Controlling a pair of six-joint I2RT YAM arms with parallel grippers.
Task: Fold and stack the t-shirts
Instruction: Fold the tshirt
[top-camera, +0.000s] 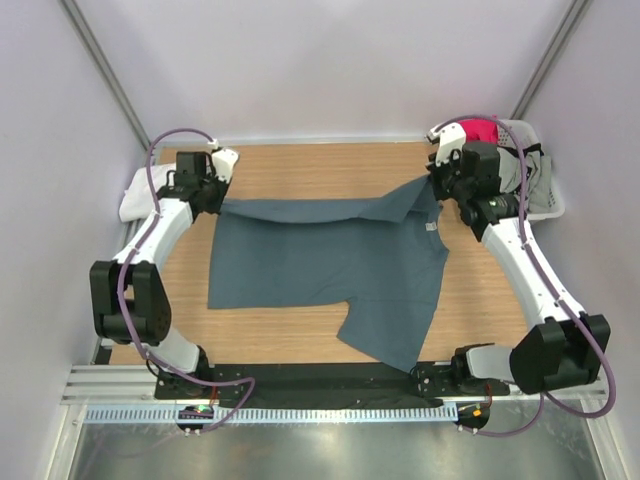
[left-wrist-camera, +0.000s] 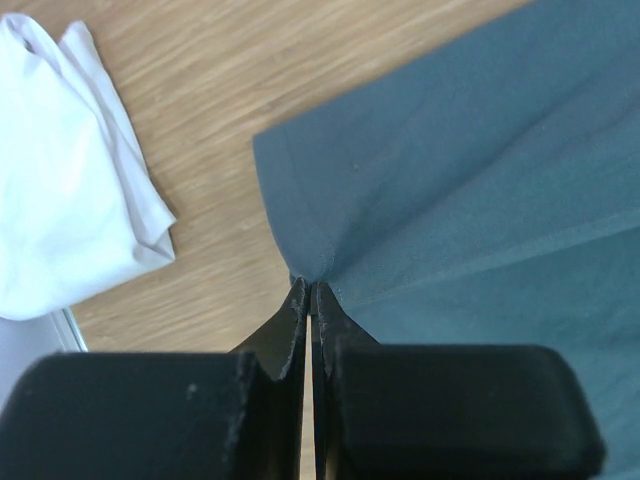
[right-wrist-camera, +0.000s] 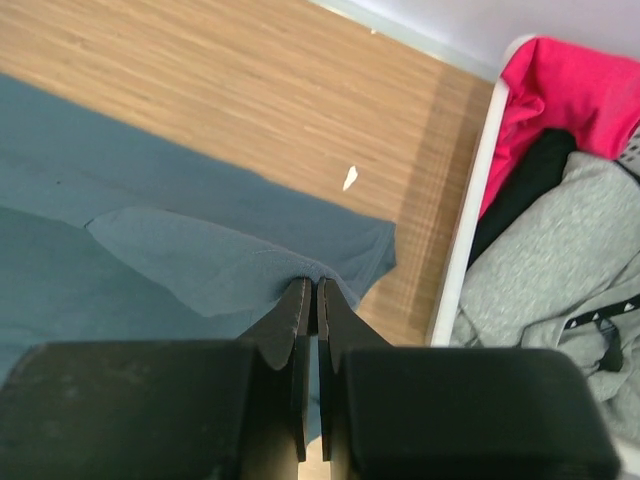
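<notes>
Large slate-blue soft t-shirt (top-camera: 330, 265) lies spread on the light wooden desk (top-camera: 330, 165), one sleeve reaching the near edge. Its far edge is stretched between the grippers. Left gripper (left-wrist-camera: 310, 290) is clamped on the far-left corner, right gripper (right-wrist-camera: 312, 290) clamped on the far-right fabric. Crumpled white t-shirt (left-wrist-camera: 60, 180) sits far left, apart from the blue one. White plastic basket (right-wrist-camera: 468, 240) of pink, grey and black clothes sits far right.

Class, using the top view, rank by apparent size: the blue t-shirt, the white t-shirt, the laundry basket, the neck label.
1. blue t-shirt
2. laundry basket
3. white t-shirt; it and the basket are both partly hidden, so this pair is unsure
4. neck label
</notes>
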